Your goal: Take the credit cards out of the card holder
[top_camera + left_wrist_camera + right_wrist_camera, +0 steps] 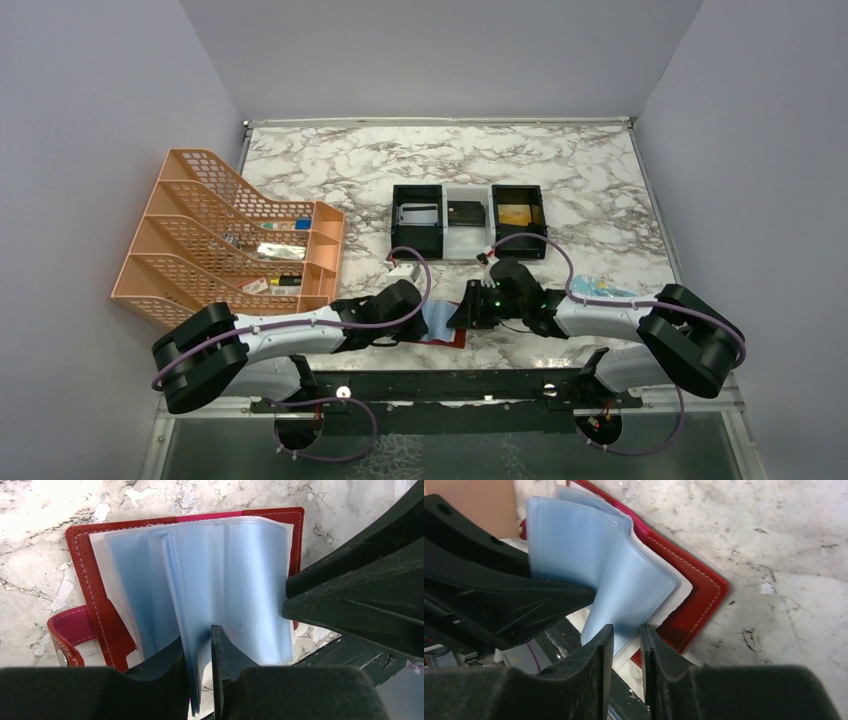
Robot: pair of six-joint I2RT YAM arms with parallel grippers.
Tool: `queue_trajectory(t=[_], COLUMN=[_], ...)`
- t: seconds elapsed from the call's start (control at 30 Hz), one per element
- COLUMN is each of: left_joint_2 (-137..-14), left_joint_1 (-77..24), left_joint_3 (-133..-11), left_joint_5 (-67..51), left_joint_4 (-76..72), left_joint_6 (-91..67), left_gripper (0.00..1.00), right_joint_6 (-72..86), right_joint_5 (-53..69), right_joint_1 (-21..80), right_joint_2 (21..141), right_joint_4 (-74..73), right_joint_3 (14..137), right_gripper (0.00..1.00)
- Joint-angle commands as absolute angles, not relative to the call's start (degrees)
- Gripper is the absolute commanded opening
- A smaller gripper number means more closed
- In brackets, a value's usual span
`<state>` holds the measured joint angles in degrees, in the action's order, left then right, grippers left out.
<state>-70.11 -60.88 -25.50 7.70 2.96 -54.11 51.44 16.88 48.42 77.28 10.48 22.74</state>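
Left gripper [199, 636] is part open around the blue sleeves of the card holder [95, 605]. Right gripper [627, 628] sits nearly together at a sleeve edge; I cannot tell whether it grips. Three credit cards [514, 213] lie in the tray [466, 246] beyond the card holder. The sleeves in view look empty, so the task seems almost done.

The desk [600, 170] is white marble, run through with grey-brown veins. On it, the card holder [85, 575] has a deep red cover edged with pale stitching, a pink strip at the spine and cloudy pale-blue sleeves [245, 580]. The tray [467, 248] is black at both ends and white in the middle, with a silvery-white credit card [418, 214], a black card [466, 212] and a gold card [514, 213]. The mesh rack [200, 210] is peach-orange. The arms [290, 330] are white with black joints and purple cables [410, 255]; the left hand [197, 635] and right hand [626, 630] are black.
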Motion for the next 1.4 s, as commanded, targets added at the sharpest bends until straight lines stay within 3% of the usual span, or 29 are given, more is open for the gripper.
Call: queue_trajectory(t=[0.0,0.13,0.2,0.27,0.43,0.47,0.63,0.73,0.83,0.93,1.37], left_joint_2=[-70.5,-69.5,-68.3,-66.3,-60.7,-59.9,-57.8,-56.9,-55.1,-53.8,-50.5], left_joint_1=[-61.3,-61.3,-61.4,-61.4,-61.4,-61.3,-61.0,-58.1,-48.6,-38.5,-35.9], left_joint_3=[-25.7,-25.8,-26.7,-28.2,-34.4,-35.8,-45.3,-50.4,-53.2,-54.9,-58.0], left_joint_5=[6.2,6.8,7.8,10.0,16.2,17.5,29.2,37.8,36.3,32.1,29.5], left_joint_4=[2.3,3.4,5.9,9.6,20.0,21.4,32.0,36.7,36.3,35.7,38.9], left_joint_6=[-54.0,-54.0,-53.6,-52.8,-49.1,-47.9,-41.8,-37.4,-31.9,-28.9,-33.6], left_gripper=[0.20,0.21,0.30,0.42,0.93,0.98,0.99,0.99,0.99,0.99,0.99], right_joint_6=[53.1,52.0,51.2,50.9,46.7,45.1,31.7,21.9,17.8,14.7,14.6], right_joint_5=[20.3,15.3,9.3,2.9,-13.7,-17.0,-29.6,-30.1,-28.9,-26.1,-25.1], right_joint_1=[48.9,48.9,48.9,48.9,48.9,48.8,48.2,48.2,48.2,48.2,48.1], right_joint_2=[77.6,76.8,75.5,72.5,62.3,59.9,52.5,48.6,45.8,43.5,45.3], right_joint_4=[16.5,8.5,0.9,-5.0,-17.8,-19.4,-21.5,-18.9,-18.9,-18.8,-23.1], right_joint_3=[22.5,25.1,27.0,27.5,31.3,32.5,38.8,42.8,46.5,48.6,53.9], right_gripper=[0.26,0.26,0.28,0.31,0.49,0.54,0.64,0.68,0.73,0.90,0.93])
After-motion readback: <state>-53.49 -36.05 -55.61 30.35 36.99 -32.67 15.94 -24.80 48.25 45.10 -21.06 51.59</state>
